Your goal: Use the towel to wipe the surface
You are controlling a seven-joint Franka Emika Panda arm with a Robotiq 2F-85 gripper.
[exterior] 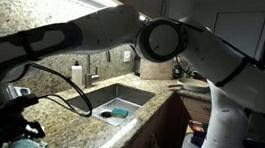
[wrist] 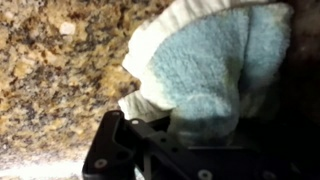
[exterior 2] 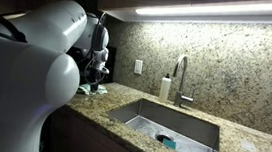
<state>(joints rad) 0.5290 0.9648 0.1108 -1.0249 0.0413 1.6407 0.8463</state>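
Pincer [wrist: 168,138] pinching a pale blue towel [wrist: 210,70], bunched against the speckled granite bench [wrist: 50,70], a grip the wrist view shows. Both exterior views add the wider kitchen: sink [exterior 2: 172,118], faucet [exterior 2: 182,75] and bottle [exterior 2: 165,88] farther along the bench.

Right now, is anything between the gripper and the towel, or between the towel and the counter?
Nothing visible. In the wrist view the gripper is right against the towel, and the towel lies directly on the bare granite counter.
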